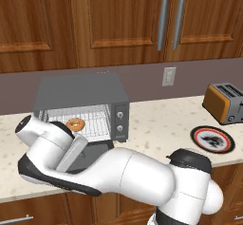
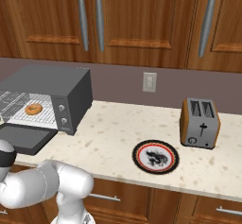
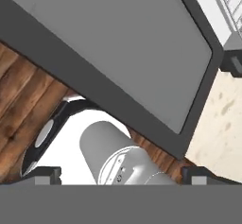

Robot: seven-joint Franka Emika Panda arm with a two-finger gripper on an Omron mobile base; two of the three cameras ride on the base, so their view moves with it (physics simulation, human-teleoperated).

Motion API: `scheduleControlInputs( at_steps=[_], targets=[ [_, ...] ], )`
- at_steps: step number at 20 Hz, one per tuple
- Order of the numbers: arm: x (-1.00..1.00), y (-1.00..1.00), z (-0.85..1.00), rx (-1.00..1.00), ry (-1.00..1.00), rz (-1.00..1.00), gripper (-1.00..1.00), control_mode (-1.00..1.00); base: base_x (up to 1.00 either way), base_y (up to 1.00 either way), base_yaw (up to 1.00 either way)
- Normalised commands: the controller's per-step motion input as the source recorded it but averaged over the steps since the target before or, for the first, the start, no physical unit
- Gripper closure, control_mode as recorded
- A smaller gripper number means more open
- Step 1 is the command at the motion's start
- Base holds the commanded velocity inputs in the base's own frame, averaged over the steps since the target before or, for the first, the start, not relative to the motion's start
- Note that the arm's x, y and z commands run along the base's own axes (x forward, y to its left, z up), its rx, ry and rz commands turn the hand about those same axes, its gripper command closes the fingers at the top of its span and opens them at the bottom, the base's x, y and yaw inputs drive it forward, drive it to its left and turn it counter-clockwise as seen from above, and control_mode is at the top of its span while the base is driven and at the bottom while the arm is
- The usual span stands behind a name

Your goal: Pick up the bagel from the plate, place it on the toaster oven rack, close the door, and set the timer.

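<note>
Bagel (image 1: pixel 75 124) is already sitting on the rack (image 1: pixel 95 119) inside the toaster oven (image 1: pixel 80 106); the door (image 2: pixel 26 139) is hanging open, stiff and hinged, likely best pushed up under its front edge; pincer (image 3: pixel 121 176) is pointing at the door's upper face, grasping nothing, fingertips spread.

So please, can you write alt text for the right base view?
A brown bagel lies on the silvery wire rack of the dark grey toaster oven, its door folded down open. The red-rimmed round plate sits bare beside an orange slot toaster.
</note>
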Motion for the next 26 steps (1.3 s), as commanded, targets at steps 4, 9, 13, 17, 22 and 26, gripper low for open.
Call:
scheduleControlInputs(
  at_steps=[4, 9, 13, 17, 22, 26],
  targets=[
    [0.00, 0.00, -0.41, -0.08, 0.02, 0.20, -1.00, -1.00, 0.00, 0.00, 0.00],
    [0.00, 0.00, -0.31, -0.03, 0.00, 0.17, -1.00, -1.00, 0.00, 0.00, 0.00],
    [0.06, 0.00, -0.21, -0.01, 0.00, 0.17, -1.00, -1.00, 0.00, 0.00, 0.00],
    [0.28, 0.00, -0.17, 0.00, 0.00, 0.16, -1.00, -1.00, 0.00, 0.00, 0.00],
    [0.41, 0.00, -0.26, 0.00, 0.02, 0.15, -1.00, -1.00, 0.00, 0.00, 0.00],
    [0.36, 0.00, -0.32, 0.00, 0.04, 0.14, -1.00, -1.00, 0.00, 0.00, 0.00]
  ],
)
